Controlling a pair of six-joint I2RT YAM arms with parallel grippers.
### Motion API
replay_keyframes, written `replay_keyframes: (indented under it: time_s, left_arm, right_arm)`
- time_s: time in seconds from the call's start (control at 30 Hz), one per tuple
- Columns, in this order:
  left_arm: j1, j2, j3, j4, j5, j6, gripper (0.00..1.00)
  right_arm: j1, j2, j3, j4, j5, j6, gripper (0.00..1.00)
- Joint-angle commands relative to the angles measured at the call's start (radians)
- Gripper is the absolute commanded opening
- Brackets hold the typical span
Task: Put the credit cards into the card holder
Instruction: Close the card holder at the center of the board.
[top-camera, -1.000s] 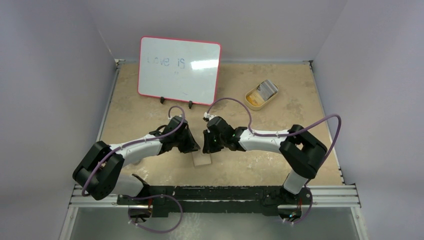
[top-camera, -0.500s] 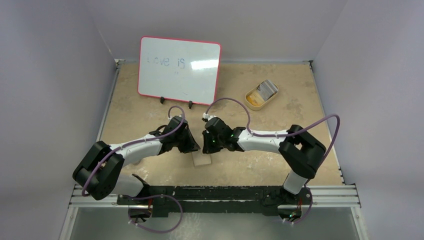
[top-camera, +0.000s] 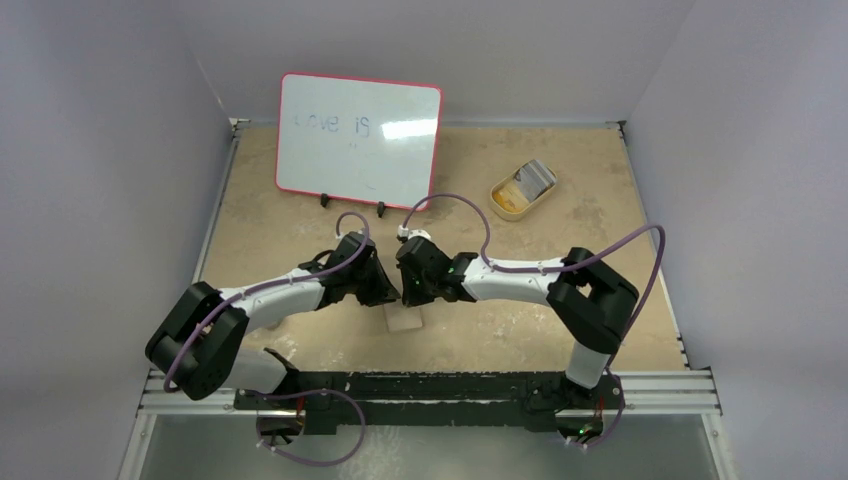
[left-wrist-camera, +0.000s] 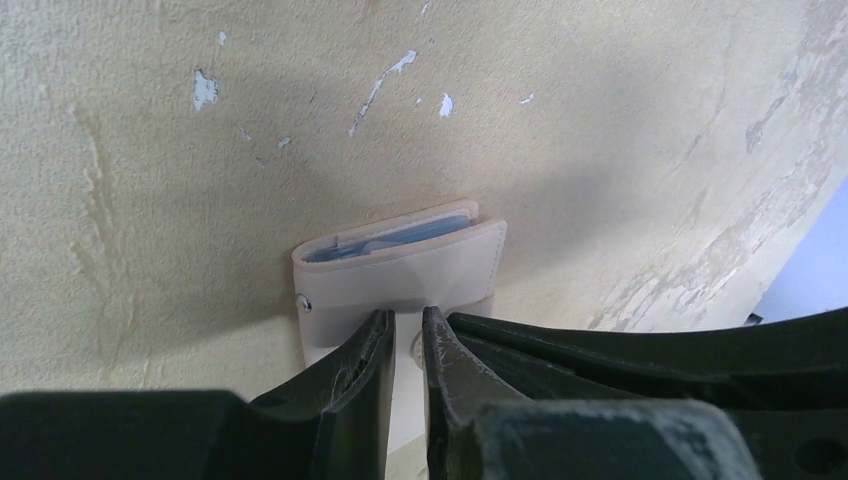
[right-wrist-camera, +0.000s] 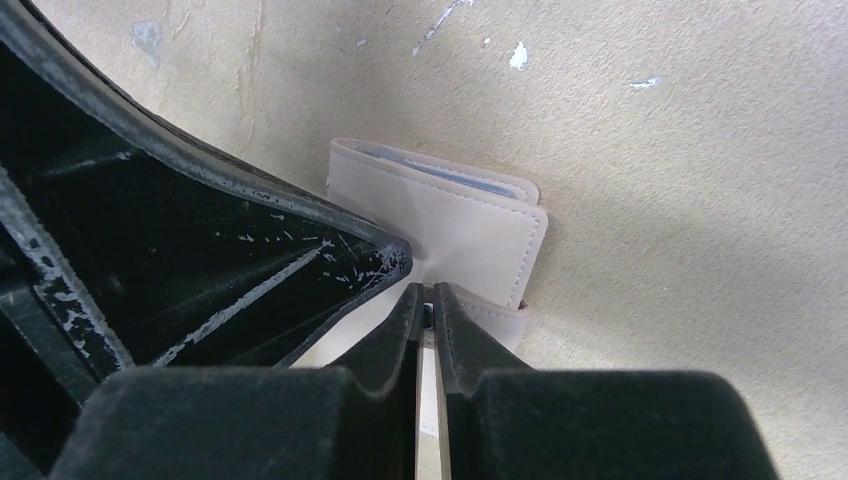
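The tan card holder (top-camera: 403, 320) lies folded on the table between both grippers. In the left wrist view, the card holder (left-wrist-camera: 400, 270) shows bluish-grey plastic sleeves (left-wrist-camera: 400, 238) tucked inside its fold; they also show in the right wrist view (right-wrist-camera: 450, 172). My left gripper (left-wrist-camera: 408, 325) is nearly shut, its tips resting on the holder's near flap beside a snap. My right gripper (right-wrist-camera: 427, 292) is shut, its tips pinching the holder's snap tab (right-wrist-camera: 495, 312) at the edge of the card holder (right-wrist-camera: 470, 225). In the top view, the left gripper (top-camera: 388, 296) and right gripper (top-camera: 408, 296) almost touch.
A red-rimmed whiteboard (top-camera: 358, 140) stands at the back left. A tan oval dish (top-camera: 500, 205) with something inside sits at the back right. Purple cables loop over both arms. The tabletop is worn with white flecks.
My right gripper has shifted slightly left toward the left gripper, over the card holder. The left arm and the card holder stay in place.
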Motion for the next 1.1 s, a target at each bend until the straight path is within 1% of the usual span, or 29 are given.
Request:
replay_keyframes:
  time_s: [0.0, 0.13, 0.23, 0.37, 0.8, 1.07]
  left_arm:
    - [-0.020, 0.046, -0.029, 0.037, -0.028, -0.001, 0.15]
    - [-0.020, 0.050, -0.029, 0.029, -0.040, 0.005, 0.15]
    - [-0.020, 0.050, -0.029, 0.029, -0.039, 0.003, 0.15]
    - [-0.019, 0.046, -0.027, 0.024, -0.042, 0.005, 0.15]
    - [-0.019, 0.044, -0.019, 0.015, -0.041, 0.009, 0.15]
    - [-0.019, 0.035, -0.010, 0.006, -0.039, 0.010, 0.15]
  right_arm:
    - [0.060, 0.024, -0.042, -0.027, 0.004, 0.053, 0.08]
    - [0.063, -0.018, -0.038, -0.030, 0.042, 0.062, 0.08]
    - [0.062, -0.043, -0.014, -0.072, 0.054, 0.071, 0.09]
    - [0.062, -0.072, -0.006, -0.091, 0.071, 0.050, 0.11]
    - [0.062, -0.089, 0.029, -0.111, 0.107, 0.024, 0.13]
    - [0.061, -0.137, 0.029, -0.122, 0.129, 0.026, 0.17]
